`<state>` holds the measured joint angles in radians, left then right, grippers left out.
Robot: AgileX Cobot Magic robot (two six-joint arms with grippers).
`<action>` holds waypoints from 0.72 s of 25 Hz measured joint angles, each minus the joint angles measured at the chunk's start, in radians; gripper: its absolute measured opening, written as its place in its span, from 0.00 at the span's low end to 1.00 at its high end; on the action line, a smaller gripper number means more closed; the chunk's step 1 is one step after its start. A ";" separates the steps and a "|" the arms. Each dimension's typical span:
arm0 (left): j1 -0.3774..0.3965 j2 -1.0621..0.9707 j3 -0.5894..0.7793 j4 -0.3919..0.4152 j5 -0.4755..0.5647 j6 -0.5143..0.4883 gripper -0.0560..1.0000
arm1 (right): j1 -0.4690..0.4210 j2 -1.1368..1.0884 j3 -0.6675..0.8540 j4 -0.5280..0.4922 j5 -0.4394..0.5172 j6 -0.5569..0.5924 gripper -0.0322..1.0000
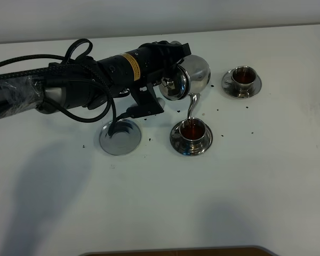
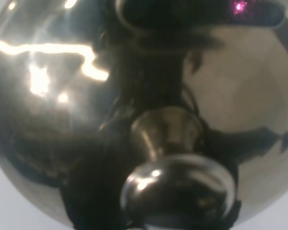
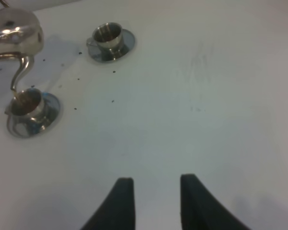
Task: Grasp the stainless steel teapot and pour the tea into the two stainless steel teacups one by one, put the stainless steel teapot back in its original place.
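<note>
Bright even light; soft shadows, blurry glare on teapot (image 2: 86, 120).

Teapot (image 2: 86, 96) handle hidden, perhaps gripped

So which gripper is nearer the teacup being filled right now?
Left. The left gripper holds the tilted teapot directly over the near teacup, spout at its rim. The right gripper is empty, well away across bare table from that cup.

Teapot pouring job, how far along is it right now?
Done: the far teacup already holds tea. In hand: the left gripper tilts the teapot, spout over the near teacup, which shows tea. Left: set the teapot back on the bare coaster.
</note>
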<state>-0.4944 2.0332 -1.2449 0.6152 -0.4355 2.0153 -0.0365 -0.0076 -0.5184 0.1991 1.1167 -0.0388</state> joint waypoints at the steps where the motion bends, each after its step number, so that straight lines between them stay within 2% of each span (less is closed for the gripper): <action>1: 0.000 0.000 0.000 0.000 -0.004 0.009 0.28 | 0.000 0.000 0.000 0.000 0.000 0.000 0.27; 18: 0.000 0.000 0.000 -0.001 -0.020 0.038 0.28 | 0.000 0.000 0.000 0.000 0.000 0.000 0.27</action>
<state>-0.4944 2.0332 -1.2449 0.6143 -0.4553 2.0529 -0.0365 -0.0076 -0.5184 0.1991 1.1167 -0.0388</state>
